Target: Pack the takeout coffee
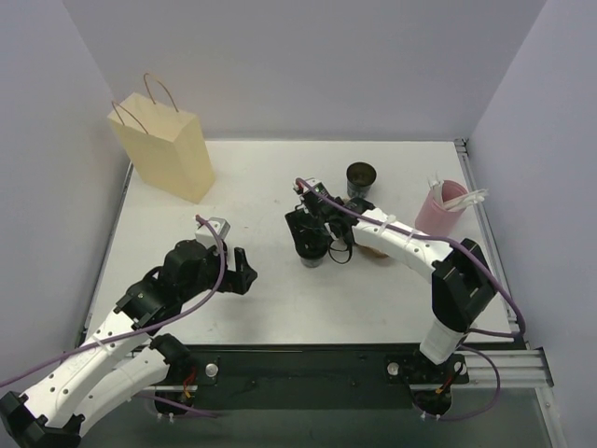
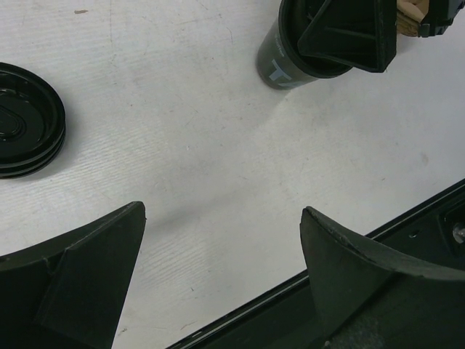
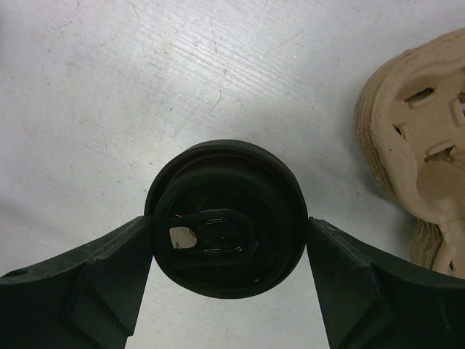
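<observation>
Top external view: the right gripper (image 1: 313, 248) stands at mid-table, directly over a dark coffee cup (image 1: 312, 258). The left gripper (image 1: 244, 271) hangs to the left of it, well apart, with its fingers spread and nothing between them. A paper bag (image 1: 164, 149) stands upright at the far left of the table (image 1: 252, 187). A second dark cup (image 1: 361, 177), without a lid, stands behind the right gripper. A pink cup (image 1: 442, 207) stands near the right edge. A brown pulp carrier (image 1: 375, 250) lies partly under the right arm.

Left wrist view: the left gripper (image 2: 221, 214) is wide open over bare table surface. A stack of black lids (image 2: 25, 120) lies at the left edge. The coffee cup (image 2: 275, 64) stands upright at the top, with a right-gripper finger over its rim.

Right wrist view: the right gripper (image 3: 229, 222) straddles the black lid (image 3: 225, 225) seated on the coffee cup. One finger (image 3: 109, 269) lies against each side of the lid rim. They clamp it. The pulp carrier (image 3: 414, 145) lies just beside, to the right.
</observation>
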Robot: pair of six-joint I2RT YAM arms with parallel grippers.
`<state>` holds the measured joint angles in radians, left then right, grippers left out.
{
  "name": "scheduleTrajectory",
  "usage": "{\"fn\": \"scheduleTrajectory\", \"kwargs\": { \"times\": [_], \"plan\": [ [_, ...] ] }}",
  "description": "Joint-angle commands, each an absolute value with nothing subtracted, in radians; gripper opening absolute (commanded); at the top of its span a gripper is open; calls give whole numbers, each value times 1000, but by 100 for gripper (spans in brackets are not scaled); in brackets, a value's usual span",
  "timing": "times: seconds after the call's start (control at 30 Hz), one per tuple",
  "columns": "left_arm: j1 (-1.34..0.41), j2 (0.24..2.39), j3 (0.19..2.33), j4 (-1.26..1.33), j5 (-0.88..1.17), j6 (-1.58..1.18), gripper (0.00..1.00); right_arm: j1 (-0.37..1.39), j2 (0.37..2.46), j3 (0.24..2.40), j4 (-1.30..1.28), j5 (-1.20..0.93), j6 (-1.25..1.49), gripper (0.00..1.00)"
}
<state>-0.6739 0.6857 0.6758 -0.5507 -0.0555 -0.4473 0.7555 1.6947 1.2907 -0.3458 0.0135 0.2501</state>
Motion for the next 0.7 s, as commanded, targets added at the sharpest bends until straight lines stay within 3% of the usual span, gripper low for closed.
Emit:
{"fn": "scheduleTrajectory", "kwargs": {
  "times": [0.0, 0.37, 0.53, 0.67],
  "plan": [
    [-683, 667, 695, -545, -80, -434, 97, 769, 1623, 1258, -491, 92, 329, 63],
    [-729, 623, 695, -560, -133, -443, 97, 744, 1211, 870, -639, 244, 551, 61],
    [-749, 615, 693, -563, -149, -445, 97, 514, 1028, 656, -644, 232, 578, 61],
    [-756, 614, 696, -569, -164, -446, 97, 451, 965, 664, -642, 297, 603, 62]
  ]
}}
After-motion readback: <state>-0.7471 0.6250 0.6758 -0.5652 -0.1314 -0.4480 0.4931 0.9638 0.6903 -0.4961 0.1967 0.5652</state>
